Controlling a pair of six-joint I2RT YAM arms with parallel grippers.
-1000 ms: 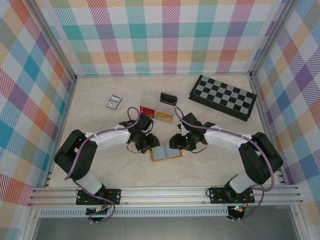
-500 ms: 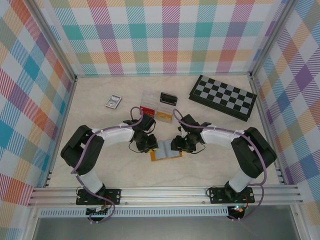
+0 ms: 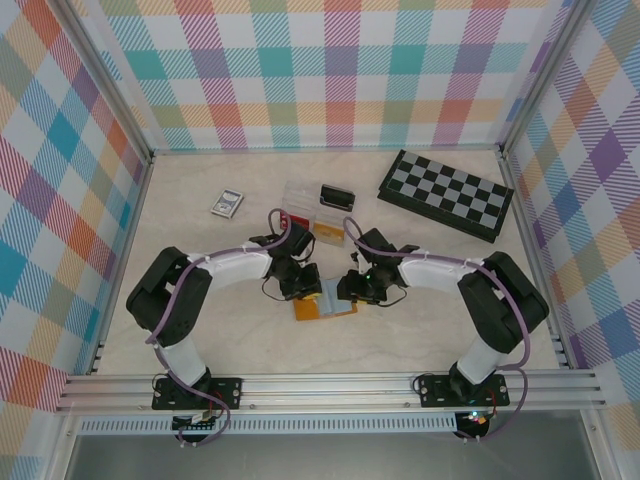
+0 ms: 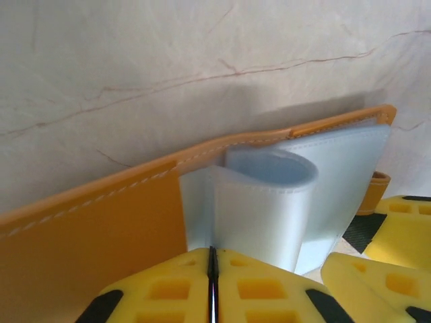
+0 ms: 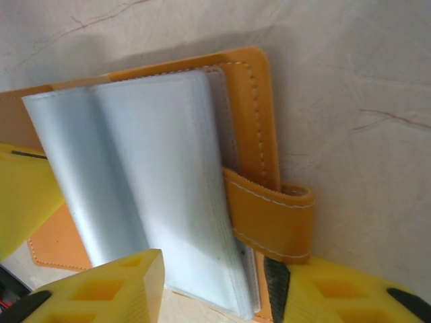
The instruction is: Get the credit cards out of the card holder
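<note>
Left fingers tight on card holder sleeve, tips in view.

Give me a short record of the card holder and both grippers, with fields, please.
card holder: open, on the table
left gripper: jaws shut on one pale-blue sleeve, bending it into a loop
right gripper: jaws apart around the sleeve stack and strap; grip unclear
farther back: chessboard, clear box
</note>
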